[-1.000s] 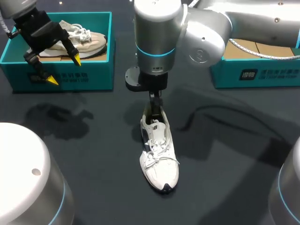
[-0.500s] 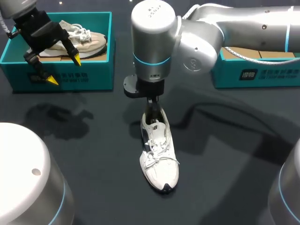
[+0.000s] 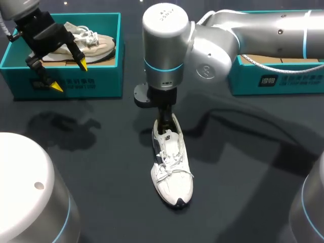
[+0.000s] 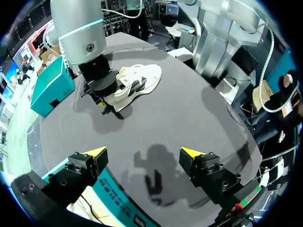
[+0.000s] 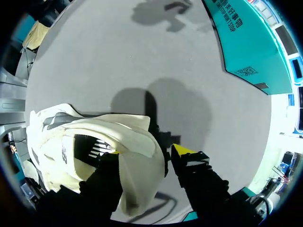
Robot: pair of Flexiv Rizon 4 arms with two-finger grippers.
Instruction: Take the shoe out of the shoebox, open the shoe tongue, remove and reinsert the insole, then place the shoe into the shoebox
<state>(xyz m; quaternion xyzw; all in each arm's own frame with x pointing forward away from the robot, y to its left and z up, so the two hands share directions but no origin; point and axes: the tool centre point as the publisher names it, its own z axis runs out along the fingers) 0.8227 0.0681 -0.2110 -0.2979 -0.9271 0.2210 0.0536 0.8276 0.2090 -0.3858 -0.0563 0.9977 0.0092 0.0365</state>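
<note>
- My right end effector point(image 5: 147, 151) is at the heel of the white sneaker point(image 3: 172, 169), mid-surface point(image 3: 243, 177); I cannot tell whether it grips.
- My left end effector point(image 3: 69, 76) hangs open over the teal shoebox point(image 3: 101, 81) at the far-left corner.

Shoe point(image 3: 172, 172) of soft cloth, table point(image 3: 243, 192) matt, right arm point(image 3: 263, 30) smooth glossy metal.

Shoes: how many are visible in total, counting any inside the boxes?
2. One white shoe lies on the table's middle; one beige shoe lies in the left shoebox. The right shoebox is partly hidden by the right arm.
</note>
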